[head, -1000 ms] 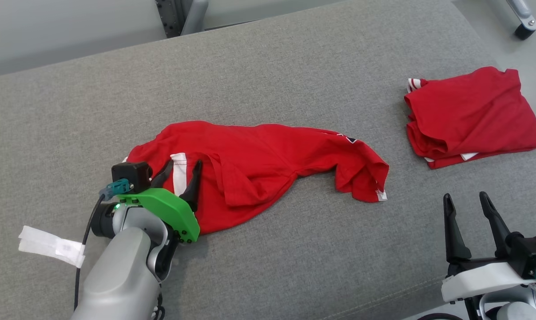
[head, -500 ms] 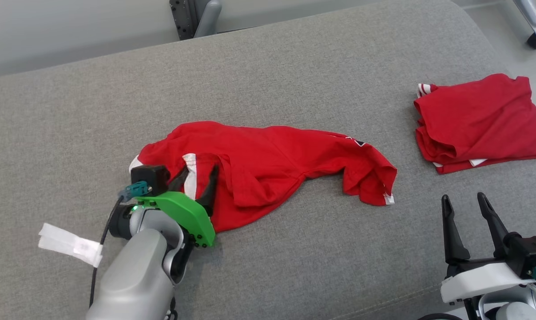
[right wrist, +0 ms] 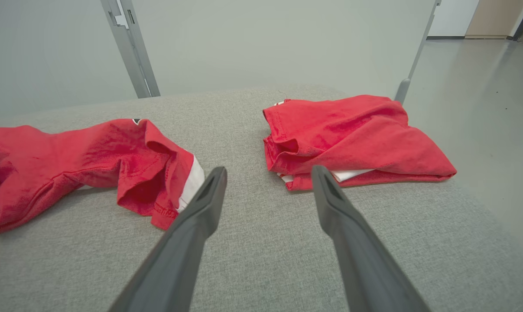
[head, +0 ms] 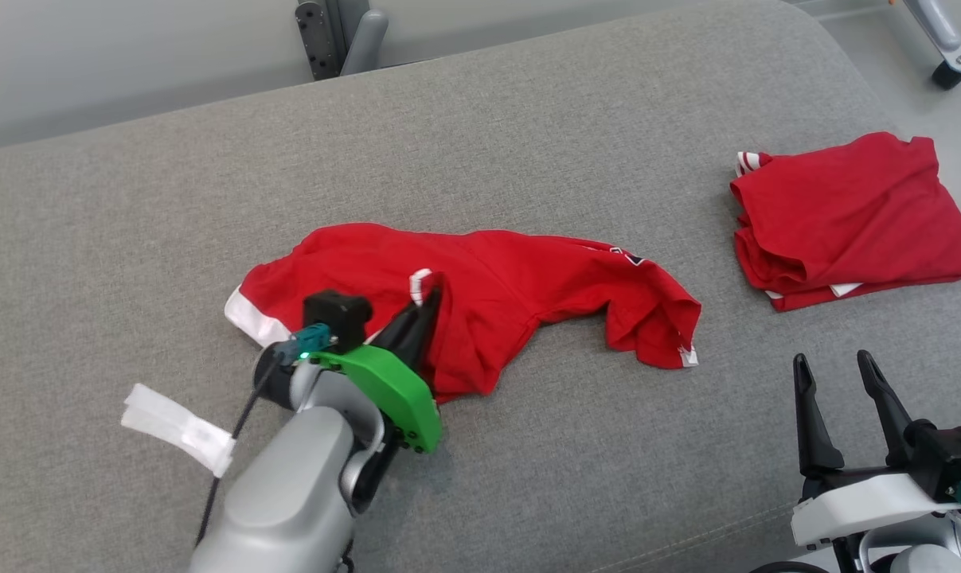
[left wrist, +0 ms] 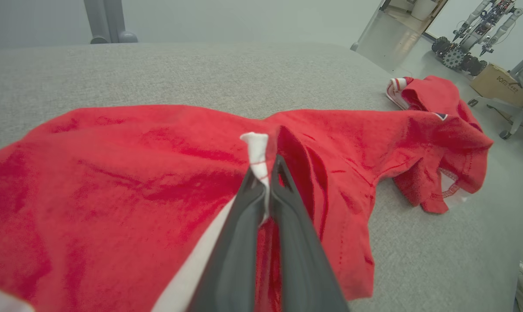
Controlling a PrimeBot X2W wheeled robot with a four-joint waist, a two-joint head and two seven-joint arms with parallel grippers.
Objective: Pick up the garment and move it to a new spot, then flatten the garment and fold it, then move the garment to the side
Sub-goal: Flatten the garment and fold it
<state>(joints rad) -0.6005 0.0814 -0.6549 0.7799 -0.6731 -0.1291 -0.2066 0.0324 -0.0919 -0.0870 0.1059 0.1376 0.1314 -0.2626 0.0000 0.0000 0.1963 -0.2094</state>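
Near: right gripper (head: 833,360) idle at front edge of grey cushion (head: 528,143), jaws spread wide, holding nothing. Middle: left gripper (head: 430,294) jaws pinched together on white trim band (left wrist: 256,149) of crumpled red garment (head: 528,274), which lies mid-cushion. Far right: folded red garment (head: 846,215), well apart. Risks: grip takes only narrow fold of trim, so cloth weight on lift may pull it free; single-point lift likely leaves garment bunched, trailing end dragging over cushion.

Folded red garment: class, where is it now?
The folded garment lies far right in the head view on the grey cushion, beyond the right gripper.
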